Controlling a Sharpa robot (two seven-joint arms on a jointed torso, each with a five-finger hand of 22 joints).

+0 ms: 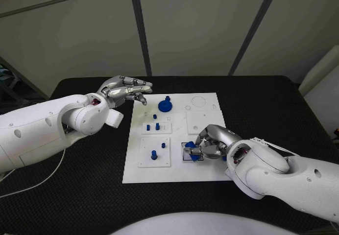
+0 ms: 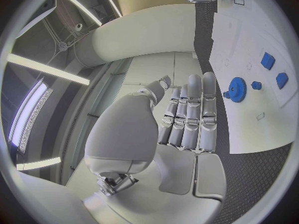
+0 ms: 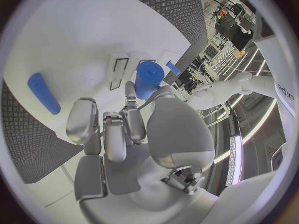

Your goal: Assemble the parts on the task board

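Parts work is at the task board's near right socket: our right hand pinches a blue cylinder part between thumb and fingertips there, so we should hold it upright and press straight down. Farther off, our left hand hovers over the far left corner, fingers straight, pressed together, holding nothing, near the blue gear.

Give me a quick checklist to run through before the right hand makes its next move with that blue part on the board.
1. Right hand holds a blue part: ok, pinched between its fingers.
2. Part lined up with its seat: cannot tell, the hand covers it.
3. Left hand clear of the work: ok, above the task board's far left corner, holding nothing.
4. Blue gear undisturbed: ok, on the board's far part.
5. Board flat on the table: ok.
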